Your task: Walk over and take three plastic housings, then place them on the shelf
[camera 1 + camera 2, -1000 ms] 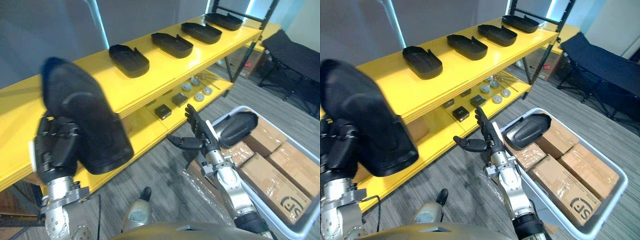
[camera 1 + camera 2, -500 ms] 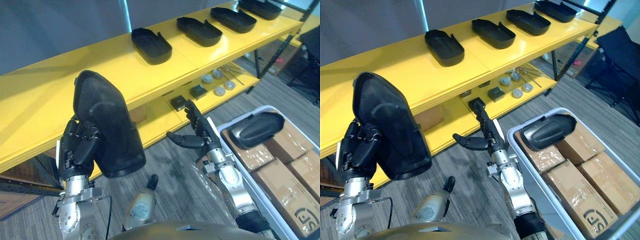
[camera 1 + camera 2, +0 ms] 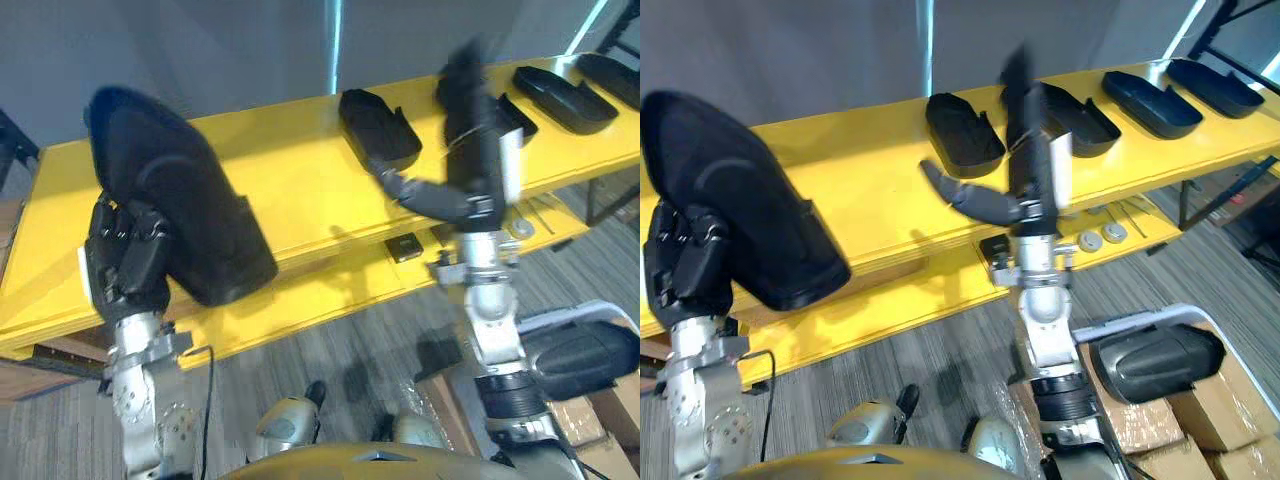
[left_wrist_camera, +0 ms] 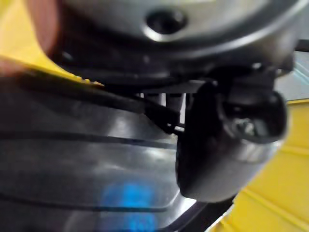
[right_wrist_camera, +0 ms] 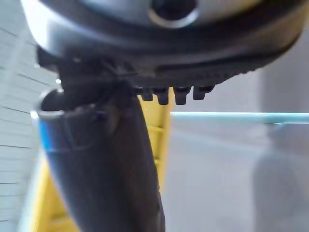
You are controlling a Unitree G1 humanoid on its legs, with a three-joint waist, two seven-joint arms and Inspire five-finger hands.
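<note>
One black moulded plastic housing [image 3: 175,200] stands on end, tilted, in the curled fingers of your left robot hand [image 3: 125,262], the bare top board of the yellow shelf [image 3: 290,190] lying just beyond it, while your right robot hand [image 3: 478,165], raised, spread and empty, is off to the right.

Left hand [image 3: 685,262] grips a black housing [image 3: 740,210] before the yellow shelf [image 3: 870,180]; right hand [image 3: 1035,165] stands upright, uncurled

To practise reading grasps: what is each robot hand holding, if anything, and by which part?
The left robot hand grips a housing by its left side edge; the right robot hand is open, holding nothing.
</note>
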